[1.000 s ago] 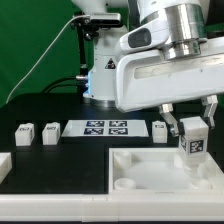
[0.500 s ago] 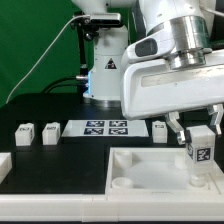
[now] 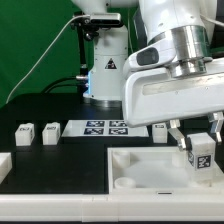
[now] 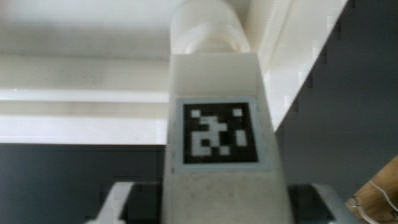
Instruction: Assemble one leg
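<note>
My gripper [image 3: 199, 141] is shut on a leg [image 3: 201, 158], a small white block with a black-and-white tag. It holds the leg upright over the far right part of the large white tray-like piece [image 3: 150, 160], near a corner. In the wrist view the leg [image 4: 221, 110] fills the middle, running away from the gripper [image 4: 221, 205]. A grey finger [image 4: 121, 204] shows on each side of it. The white tray piece [image 4: 89, 90] lies beyond. Whether the leg's lower end touches the tray is hidden.
Three more legs stand on the black table: two at the exterior view's left [image 3: 24, 133] [image 3: 50, 132] and one [image 3: 160, 129] behind the tray. The marker board [image 3: 105, 128] lies between them. Another white part [image 3: 4, 166] sits at the left edge. The robot base [image 3: 105, 70] stands behind.
My gripper has carried the leg toward the exterior view's right and a little lower over the tray piece. The other parts have not moved.
</note>
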You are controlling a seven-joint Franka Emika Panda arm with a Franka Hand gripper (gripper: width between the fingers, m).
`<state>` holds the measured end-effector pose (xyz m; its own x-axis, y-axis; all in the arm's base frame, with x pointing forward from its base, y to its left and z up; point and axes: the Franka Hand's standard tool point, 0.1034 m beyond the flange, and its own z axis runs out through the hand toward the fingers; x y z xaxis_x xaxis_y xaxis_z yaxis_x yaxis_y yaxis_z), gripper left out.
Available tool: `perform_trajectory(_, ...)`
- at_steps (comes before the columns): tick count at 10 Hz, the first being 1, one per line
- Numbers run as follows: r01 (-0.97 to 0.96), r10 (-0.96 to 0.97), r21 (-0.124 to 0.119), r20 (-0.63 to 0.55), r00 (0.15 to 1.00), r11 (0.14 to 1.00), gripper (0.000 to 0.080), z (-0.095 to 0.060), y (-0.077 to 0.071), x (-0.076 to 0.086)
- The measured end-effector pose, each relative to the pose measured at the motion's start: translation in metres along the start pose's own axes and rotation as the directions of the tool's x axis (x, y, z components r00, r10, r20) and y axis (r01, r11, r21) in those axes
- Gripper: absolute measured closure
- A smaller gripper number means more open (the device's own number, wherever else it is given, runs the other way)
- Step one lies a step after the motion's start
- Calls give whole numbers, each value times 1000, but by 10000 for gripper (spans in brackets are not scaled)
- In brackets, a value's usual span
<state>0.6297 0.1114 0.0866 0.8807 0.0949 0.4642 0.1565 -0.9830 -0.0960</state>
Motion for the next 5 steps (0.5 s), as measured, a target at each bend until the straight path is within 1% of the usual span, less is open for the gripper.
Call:
perform_trajectory(3, 2, -2, -6, -28, 1000, 1000, 506, 2, 0, 2)
perform_trajectory(4, 2, -2, -6, -25, 1000, 1000, 430, 2, -1, 1)
perform_trajectory(5, 2, -2, -6, -25, 1000, 1000, 282, 2, 0, 1)
